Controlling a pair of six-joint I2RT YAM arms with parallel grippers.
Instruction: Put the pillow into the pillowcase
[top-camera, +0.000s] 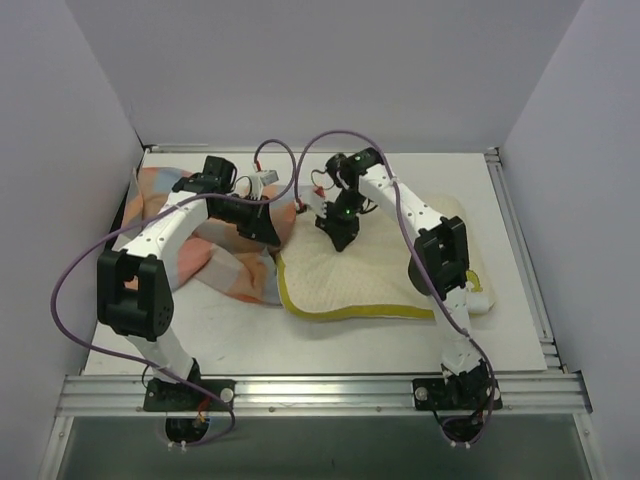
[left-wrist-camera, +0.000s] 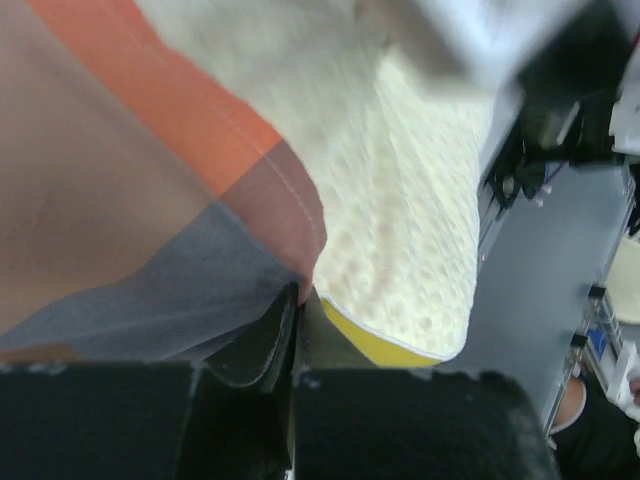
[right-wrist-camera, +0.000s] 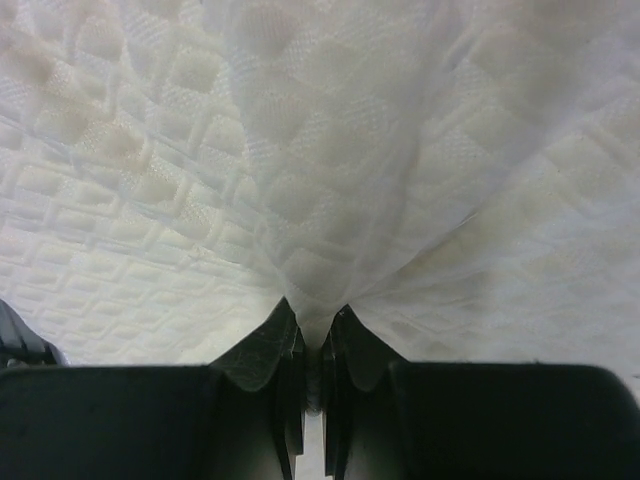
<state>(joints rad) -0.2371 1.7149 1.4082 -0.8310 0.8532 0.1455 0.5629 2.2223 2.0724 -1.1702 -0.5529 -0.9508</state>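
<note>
Top external view gives me one pillow (top-camera: 380, 285) lying flat across the right half of the table (top-camera: 250, 340). One pillowcase (top-camera: 160, 195) sits bunched at its left end, touching it. Two arms reach over them. My left gripper (left-wrist-camera: 297, 312) is pinched tight on the pillowcase's hem, just beside the pillow's yellow edge. My right gripper (right-wrist-camera: 312, 338) is clamped on a tented fold of the pillow's top cloth.

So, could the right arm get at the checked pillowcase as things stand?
Probably not freely: its fingers are pinched shut on the pillow, though the pillowcase lies just beside it.
</note>
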